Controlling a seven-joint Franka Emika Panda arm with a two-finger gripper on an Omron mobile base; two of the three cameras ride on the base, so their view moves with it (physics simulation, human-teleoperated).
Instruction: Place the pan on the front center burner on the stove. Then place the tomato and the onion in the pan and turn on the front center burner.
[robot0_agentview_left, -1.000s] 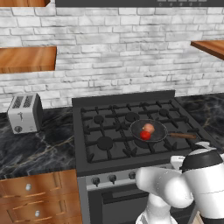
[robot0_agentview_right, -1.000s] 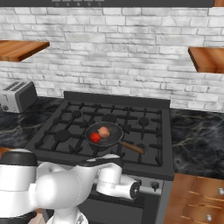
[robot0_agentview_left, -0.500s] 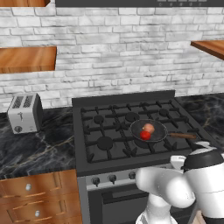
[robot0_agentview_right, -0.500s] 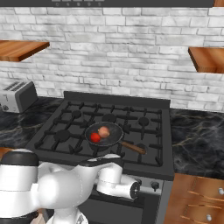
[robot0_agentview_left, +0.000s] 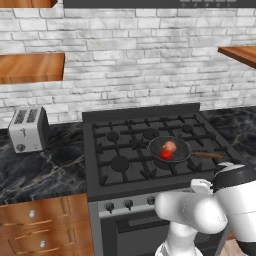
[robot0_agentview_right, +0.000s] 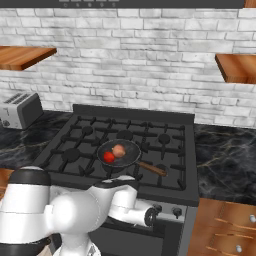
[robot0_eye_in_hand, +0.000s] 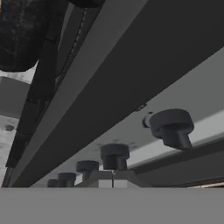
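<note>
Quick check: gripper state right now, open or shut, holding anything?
Gripper: shut, nothing held; it sits just in front of the knobs on the stove front.

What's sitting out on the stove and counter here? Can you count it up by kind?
Pan: 1
Tomato: 1
Onion: 1
Toaster: 1
Total: 4
</note>
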